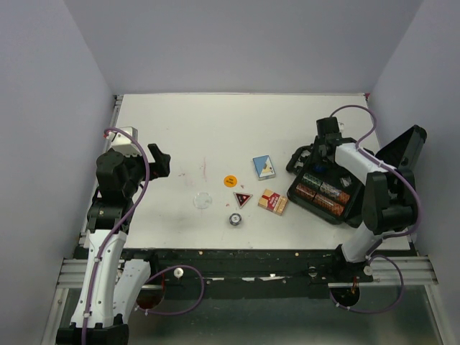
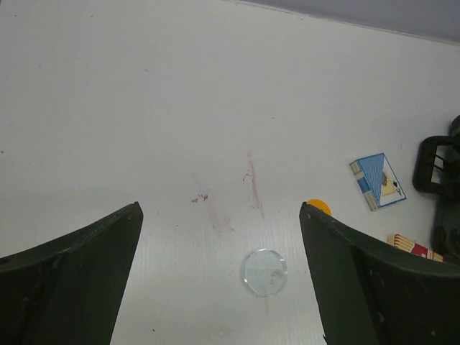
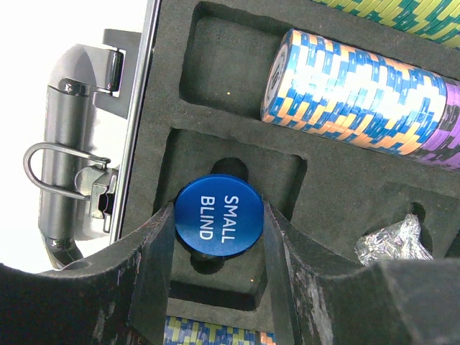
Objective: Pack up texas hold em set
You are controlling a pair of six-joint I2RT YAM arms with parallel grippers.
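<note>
While the black case [image 1: 310,206] lies open near the right edge of the table [image 1: 215,122], its lid leans out toward the right wall, so there is little room on that side. Grey walls stand close along the back, left and right edges.

The loose pieces lie in a small bunch near the middle, closer to the front edge than the back. The blue card box [image 1: 264,167] is farthest back, and the red card box [image 1: 272,202] is just beside the case. Left of them are the orange marker [image 1: 230,180], the triangle marker [image 1: 243,198] and the clear marker [image 1: 203,200]. A small dark round piece [image 1: 234,219] is closest to the front. Between this bunch and the left edge the table is a wide white stretch with faint red marks [image 2: 248,180].

The right arm rises from the front right corner, bends at the elbow and reaches back over the case, wrist turned down. The right gripper [image 3: 219,223] is pinching the blue marker [image 3: 219,205] by its rim, one finger on each side, over a square pocket in the dark foam. A row of chips [image 3: 359,93] lies in the next slot, and a crinkly clear bag [image 3: 392,241] sits in another pocket.

The left arm stands folded up by the left edge. The left gripper [image 2: 219,208] hangs above the table with its fingers spread wide, pointing toward the clear marker
</note>
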